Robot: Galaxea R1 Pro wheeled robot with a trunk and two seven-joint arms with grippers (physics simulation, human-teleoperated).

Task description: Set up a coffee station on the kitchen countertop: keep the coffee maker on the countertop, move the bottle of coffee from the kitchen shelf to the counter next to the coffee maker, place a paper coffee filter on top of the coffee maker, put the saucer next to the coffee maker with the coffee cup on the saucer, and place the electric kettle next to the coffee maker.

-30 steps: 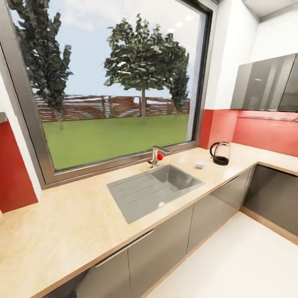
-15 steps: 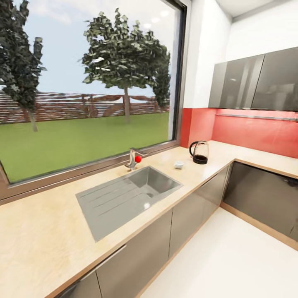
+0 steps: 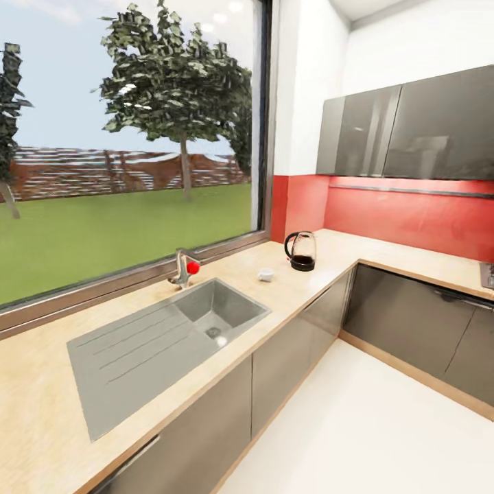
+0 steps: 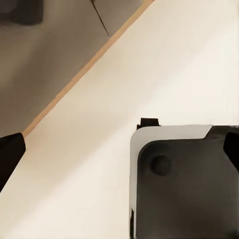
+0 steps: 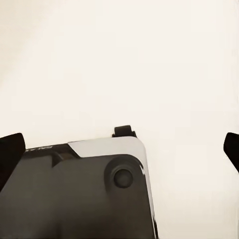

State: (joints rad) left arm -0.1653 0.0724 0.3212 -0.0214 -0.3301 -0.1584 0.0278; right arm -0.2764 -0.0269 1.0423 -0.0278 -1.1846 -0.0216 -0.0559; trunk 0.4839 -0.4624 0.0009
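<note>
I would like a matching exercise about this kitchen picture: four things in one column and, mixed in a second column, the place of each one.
Things:
1. electric kettle
2. small white cup
3. tap with red knob
4. grey wall cabinets

Places:
a. above the red backsplash
b. between the sink and the window
c. on the countertop near the corner, by the red wall
d. on the countertop between sink and kettle

Pairs: 1-c, 2-d, 3-b, 4-a
</note>
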